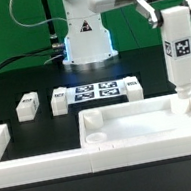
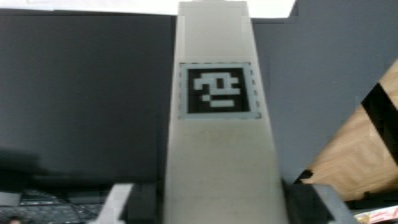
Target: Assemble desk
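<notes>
Though well apart from the pincer, toward the exterior view's left, loose leg posts (image 1: 26, 107) lie on the black table (image 1: 5, 97), then the marker board (image 1: 101, 89) with its black-white tags. Below the pincer sits the desk panel (image 1: 130, 130), rim up. The pincer (image 1: 172, 16) is clamped on an upright leg post (image 1: 181, 58), whose square black-white tag (image 2: 217, 90) faces the wrist view; its narrowed lower end hangs above the panel, near a corner.
</notes>
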Controlling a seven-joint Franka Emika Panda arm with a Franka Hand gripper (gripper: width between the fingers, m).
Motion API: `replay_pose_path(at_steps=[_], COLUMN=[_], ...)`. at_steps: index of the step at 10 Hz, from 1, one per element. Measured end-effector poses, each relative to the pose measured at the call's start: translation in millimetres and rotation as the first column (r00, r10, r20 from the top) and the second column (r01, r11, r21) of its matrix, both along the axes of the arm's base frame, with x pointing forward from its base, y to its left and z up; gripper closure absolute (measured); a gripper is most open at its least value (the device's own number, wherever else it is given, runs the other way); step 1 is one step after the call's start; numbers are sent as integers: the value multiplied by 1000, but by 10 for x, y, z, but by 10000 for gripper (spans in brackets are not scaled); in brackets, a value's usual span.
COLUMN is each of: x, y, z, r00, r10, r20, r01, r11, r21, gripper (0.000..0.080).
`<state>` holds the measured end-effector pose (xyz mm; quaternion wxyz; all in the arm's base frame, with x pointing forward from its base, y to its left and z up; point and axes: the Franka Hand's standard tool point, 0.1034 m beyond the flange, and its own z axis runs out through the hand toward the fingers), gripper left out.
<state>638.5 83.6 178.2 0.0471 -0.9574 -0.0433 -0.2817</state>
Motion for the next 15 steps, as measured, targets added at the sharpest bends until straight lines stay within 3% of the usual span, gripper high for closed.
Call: replay_pose_path(at_steps=[3,10,15], x=[-101,-13,-24], y=[221,182,251], z=[-157,-378,-477], r00=[999,999,999], r10=[47,42,49], r20=[-11,-25,-16], r01=[-47,-43,-49], r11=[998,998,998], r21=[-38,-41,-40], gripper=[509,509,509])
